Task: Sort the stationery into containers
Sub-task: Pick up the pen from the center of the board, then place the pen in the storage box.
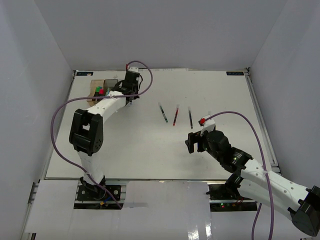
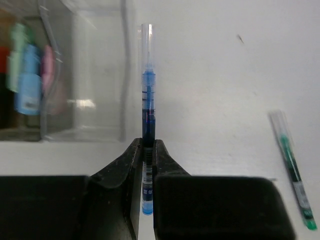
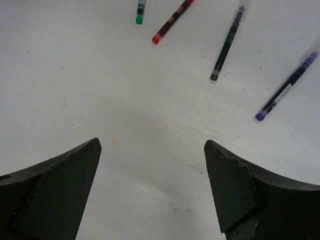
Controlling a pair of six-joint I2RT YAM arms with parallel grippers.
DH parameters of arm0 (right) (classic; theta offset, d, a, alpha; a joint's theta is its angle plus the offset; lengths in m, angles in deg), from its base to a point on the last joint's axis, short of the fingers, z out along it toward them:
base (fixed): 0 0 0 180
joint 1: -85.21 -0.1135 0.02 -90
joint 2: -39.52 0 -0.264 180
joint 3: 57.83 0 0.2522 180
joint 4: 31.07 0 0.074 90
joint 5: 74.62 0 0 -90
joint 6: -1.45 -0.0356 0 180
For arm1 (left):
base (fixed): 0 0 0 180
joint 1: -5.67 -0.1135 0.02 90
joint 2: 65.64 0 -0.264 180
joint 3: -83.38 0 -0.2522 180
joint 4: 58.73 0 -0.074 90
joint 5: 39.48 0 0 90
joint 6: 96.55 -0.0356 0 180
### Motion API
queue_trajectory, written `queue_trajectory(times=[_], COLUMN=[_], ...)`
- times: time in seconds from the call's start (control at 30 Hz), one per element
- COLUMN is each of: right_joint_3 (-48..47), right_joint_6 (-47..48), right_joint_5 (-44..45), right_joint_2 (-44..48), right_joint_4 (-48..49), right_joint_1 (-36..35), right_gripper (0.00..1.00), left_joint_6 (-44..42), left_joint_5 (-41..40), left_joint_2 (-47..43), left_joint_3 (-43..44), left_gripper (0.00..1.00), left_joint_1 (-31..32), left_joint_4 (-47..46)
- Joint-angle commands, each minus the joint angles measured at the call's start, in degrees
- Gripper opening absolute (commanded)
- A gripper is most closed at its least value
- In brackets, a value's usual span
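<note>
The left claw (image 2: 148,146) is clamped tight on a blue pen (image 2: 148,95) near the clear bin (image 2: 95,75). The right claw (image 3: 152,145) gapes wide, empty, above the surface (image 3: 75,75).

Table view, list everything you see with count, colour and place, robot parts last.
table: one, white, beneath everything.
bins: three joined, amber, dark grey, clear, far left corner.
small pieces: at least four, red, mint, blue, pink, inside the bins, blurred.
green pen: one, green, lying mid-table.
red pen: one, red, beside the green pen.
black pen: one, black, right of the red pen.
purple pen: one, purple, rightmost.
blue pen: one, blue, gripped beside the bins.
left gripper: one, black, shut on the blue pen.
right gripper: one, black, open, near loose pens.
</note>
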Motion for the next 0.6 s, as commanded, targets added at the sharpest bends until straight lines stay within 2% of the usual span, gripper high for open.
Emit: queue_trajectory(times=[0.0,0.33,0.43,0.57], right_joint_3=[0.4,0.6,0.8,0.7], right_joint_6=[0.2,0.0,0.0,0.0], right_joint_5=[0.9,0.9,1.1,1.2], right_joint_2=[0.5,0.8,0.8,0.9], right_joint_4=[1.0,0.8,0.7,0.7], right_joint_1=[0.2,0.2,0.2,0.2], right_gripper=[0.9,0.9,0.9,0.9], left_joint_6=[-8.9,-11.4,-10.8,-9.7], left_joint_5=[5.8,12.3,11.4,12.2], left_joint_2=[-2.5,7.8,10.4,10.4], left_joint_3=[3.9,15.2,17.7,16.8], left_gripper=[0.09,0.15,0.15,0.14], left_joint_1=[-5.0,-11.4,-12.1,-13.2], left_joint_4=[-1.6,-0.5,1.4,1.7])
